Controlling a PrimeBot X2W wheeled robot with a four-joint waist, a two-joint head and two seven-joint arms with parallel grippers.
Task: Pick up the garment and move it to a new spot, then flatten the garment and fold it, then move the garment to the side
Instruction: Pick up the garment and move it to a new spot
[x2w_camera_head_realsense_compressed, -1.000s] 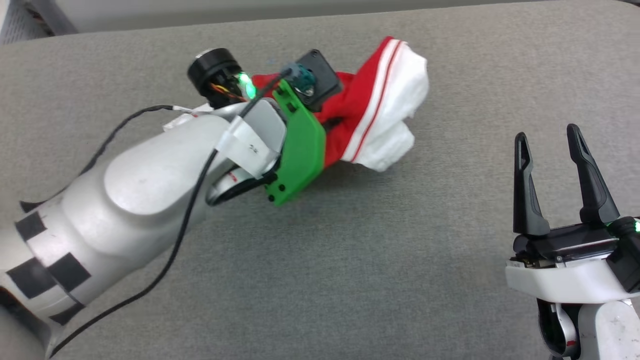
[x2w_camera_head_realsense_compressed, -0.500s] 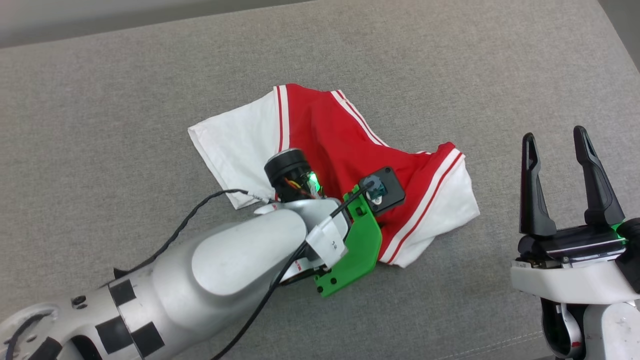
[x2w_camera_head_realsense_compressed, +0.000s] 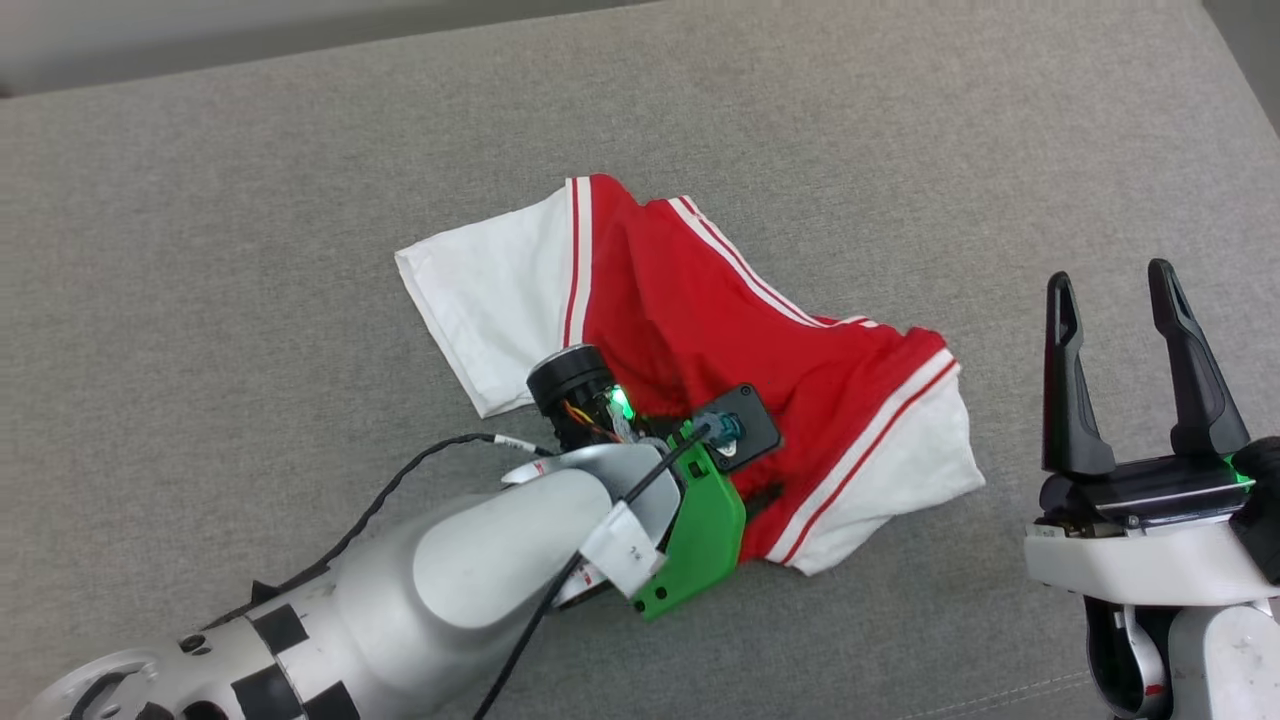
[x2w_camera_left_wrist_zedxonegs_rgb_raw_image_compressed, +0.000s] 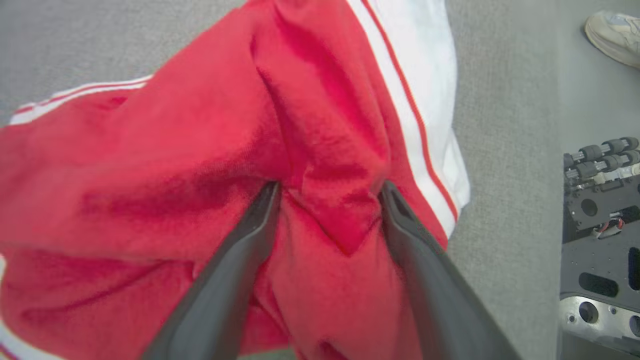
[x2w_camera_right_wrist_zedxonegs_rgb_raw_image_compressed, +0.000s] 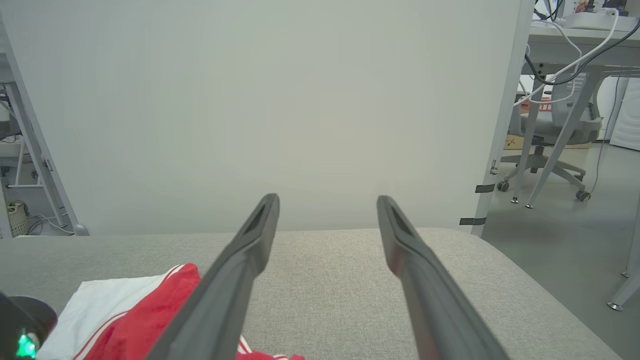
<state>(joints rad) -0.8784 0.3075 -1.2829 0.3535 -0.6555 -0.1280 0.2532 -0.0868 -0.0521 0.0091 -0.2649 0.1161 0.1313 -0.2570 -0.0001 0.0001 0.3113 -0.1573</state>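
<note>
The garment (x2w_camera_head_realsense_compressed: 700, 310), a red jersey with white sleeves and red-and-white striped trim, lies crumpled and partly spread on the grey table (x2w_camera_head_realsense_compressed: 250, 250). No numerals show. My left wrist (x2w_camera_head_realsense_compressed: 700, 470) hovers over its near edge, hiding the fingers from the head view. In the left wrist view the left gripper (x2w_camera_left_wrist_zedxonegs_rgb_raw_image_compressed: 327, 187) is open, its fingers (x2w_camera_left_wrist_zedxonegs_rgb_raw_image_compressed: 250, 240) pushed down into the red fabric (x2w_camera_left_wrist_zedxonegs_rgb_raw_image_compressed: 175, 150), with a ridge of cloth between them. My right gripper (x2w_camera_head_realsense_compressed: 1110, 280) stands open and empty to the right of the garment, fingers apart (x2w_camera_right_wrist_zedxonegs_rgb_raw_image_compressed: 327, 200); the garment (x2w_camera_right_wrist_zedxonegs_rgb_raw_image_compressed: 135, 320) is at its lower left.
The padded grey table (x2w_camera_right_wrist_zedxonegs_rgb_raw_image_compressed: 325, 260) ends at a pale partition wall (x2w_camera_right_wrist_zedxonegs_rgb_raw_image_compressed: 250, 100). Beyond its right edge are a desk and an office chair (x2w_camera_right_wrist_zedxonegs_rgb_raw_image_compressed: 550, 130). A person's shoe (x2w_camera_left_wrist_zedxonegs_rgb_raw_image_compressed: 612, 35) and the robot's base (x2w_camera_left_wrist_zedxonegs_rgb_raw_image_compressed: 600, 240) are on the floor beside the table.
A second ago the garment hung bunched at my left gripper; now it lies spread on the table and the fingers stand apart. The head camera also shifted. The right gripper moved slightly.
</note>
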